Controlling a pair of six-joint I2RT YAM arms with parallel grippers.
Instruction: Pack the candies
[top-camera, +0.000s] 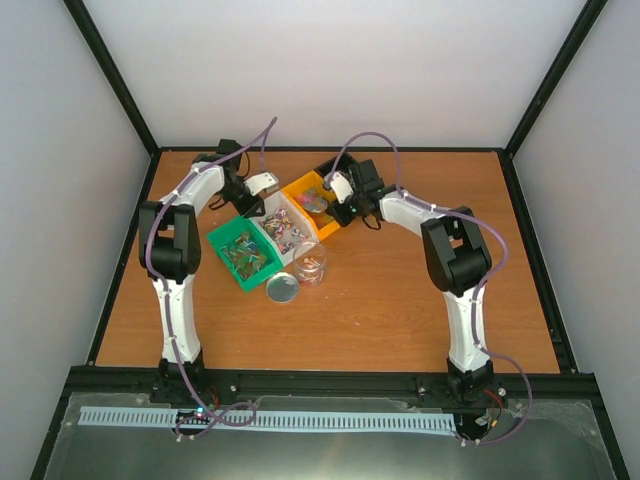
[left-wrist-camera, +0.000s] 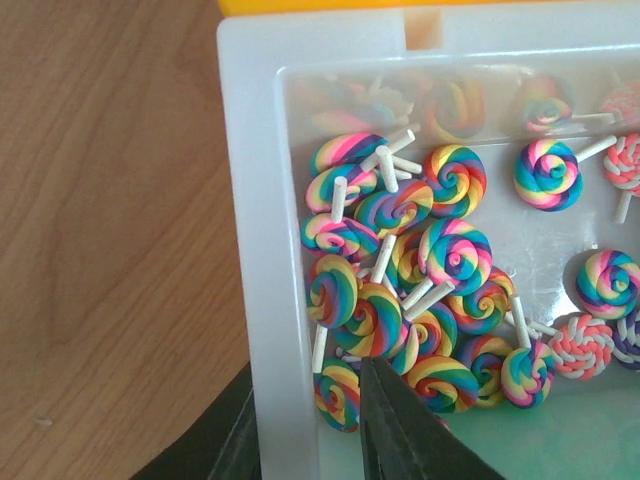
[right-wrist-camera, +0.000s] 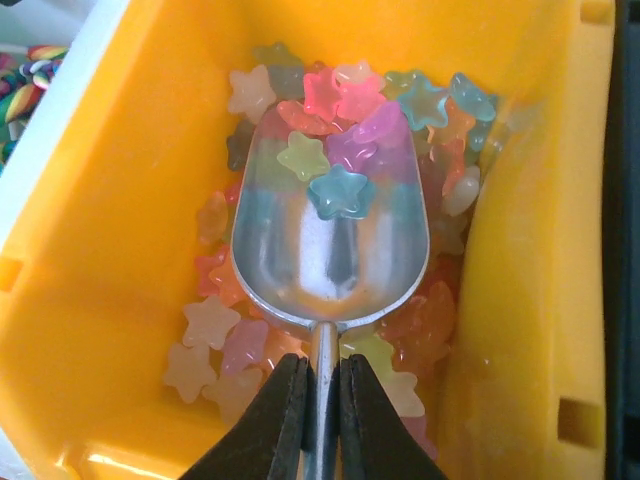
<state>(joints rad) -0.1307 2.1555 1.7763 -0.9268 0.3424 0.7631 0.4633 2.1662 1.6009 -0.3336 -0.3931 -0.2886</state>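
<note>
Candies (right-wrist-camera: 340, 190) lie heaped in a scoop (right-wrist-camera: 330, 262) inside the yellow bin (right-wrist-camera: 120, 150).
Right gripper (right-wrist-camera: 320, 395) clamps its handle; left gripper (left-wrist-camera: 310, 390), jaws apart, beside that bin.

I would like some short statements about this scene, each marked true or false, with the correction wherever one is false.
1. The right gripper grips a metal scoop by its handle. True.
2. The scoop is empty. False: several star candies lie in it.
3. The white bin holds swirl lollipops with white sticks. True.
4. The scoop is over a green bin. False: it is inside the yellow bin, above more star candies.
</note>
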